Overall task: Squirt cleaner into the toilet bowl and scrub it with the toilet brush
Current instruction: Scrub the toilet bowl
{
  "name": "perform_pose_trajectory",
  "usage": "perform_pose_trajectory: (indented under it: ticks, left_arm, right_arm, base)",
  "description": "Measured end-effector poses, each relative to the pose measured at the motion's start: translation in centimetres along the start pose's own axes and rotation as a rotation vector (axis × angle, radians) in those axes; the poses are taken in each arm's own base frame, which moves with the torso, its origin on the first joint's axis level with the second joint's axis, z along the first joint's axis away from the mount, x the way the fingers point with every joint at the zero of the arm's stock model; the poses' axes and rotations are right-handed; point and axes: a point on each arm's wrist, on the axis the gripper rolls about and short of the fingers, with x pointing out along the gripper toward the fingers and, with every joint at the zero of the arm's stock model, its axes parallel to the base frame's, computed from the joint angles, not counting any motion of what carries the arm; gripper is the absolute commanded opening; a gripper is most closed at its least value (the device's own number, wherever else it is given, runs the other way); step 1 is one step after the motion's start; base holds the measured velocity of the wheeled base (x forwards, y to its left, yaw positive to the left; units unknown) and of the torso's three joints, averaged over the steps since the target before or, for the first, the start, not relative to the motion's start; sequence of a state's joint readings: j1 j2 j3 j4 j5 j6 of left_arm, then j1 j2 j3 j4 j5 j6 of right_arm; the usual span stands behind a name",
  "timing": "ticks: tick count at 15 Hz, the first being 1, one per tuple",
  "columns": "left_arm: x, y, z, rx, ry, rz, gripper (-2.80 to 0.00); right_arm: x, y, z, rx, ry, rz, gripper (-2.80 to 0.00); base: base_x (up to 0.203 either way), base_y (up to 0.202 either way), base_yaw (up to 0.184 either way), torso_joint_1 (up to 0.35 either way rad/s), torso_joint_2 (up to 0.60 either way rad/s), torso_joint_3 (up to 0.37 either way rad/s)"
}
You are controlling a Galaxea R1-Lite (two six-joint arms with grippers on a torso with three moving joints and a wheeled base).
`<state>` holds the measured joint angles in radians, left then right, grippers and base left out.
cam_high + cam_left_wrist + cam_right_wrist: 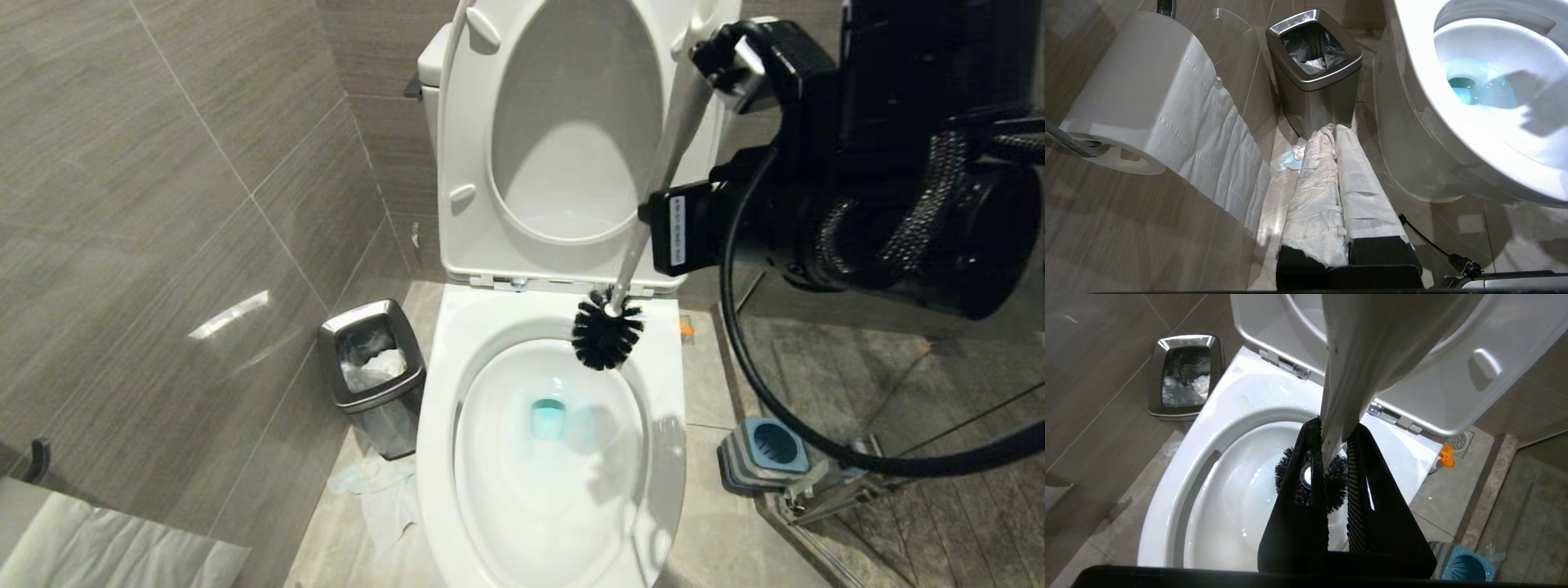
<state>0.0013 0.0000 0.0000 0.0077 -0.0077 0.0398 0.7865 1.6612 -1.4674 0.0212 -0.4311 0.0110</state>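
Toilet bowl: centre, lid and seat raised against the rear wall. Cleaner: pooled in the basin bottom. Toilet brush: head over the bowl's rear rim, right of centre; handle slanting up and right into the right gripper, above the bowl's right side. Waste bin: on the floor left of the bowl, beside the wall. Brush holder: floor, right of the bowl. Toilet paper roll: wall-mounted, far left. Left gripper: low, left of the bowl, near the bin.

Bright overhead light, glare on the glossy toilet bowl, soft wall reflections, close right arm blurred
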Motion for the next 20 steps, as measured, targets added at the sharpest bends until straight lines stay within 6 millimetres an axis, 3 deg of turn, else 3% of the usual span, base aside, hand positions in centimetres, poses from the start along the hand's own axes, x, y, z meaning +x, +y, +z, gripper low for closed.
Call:
perform_pose_trajectory:
  ticks: [7, 20]
  left_arm:
    - [0.0, 0.0, 0.0, 0.000, 0.000, 0.000, -2.80]
    - [0.0, 0.0, 0.0, 0.000, 0.000, 0.000, -2.80]
  right_arm:
    - [5.4, 2.6, -4.9, 0.071, 0.130, -0.029, -2.80]
    - [14.9, 6.5, -14.8, -0.009, 0.113, -0.080, -2.80]
  base:
    - [0.000, 0.000, 0.000, 0.000, 0.00, 0.000]
    - [0.000, 0.000, 0.000, 0.000, 0.00, 0.000]
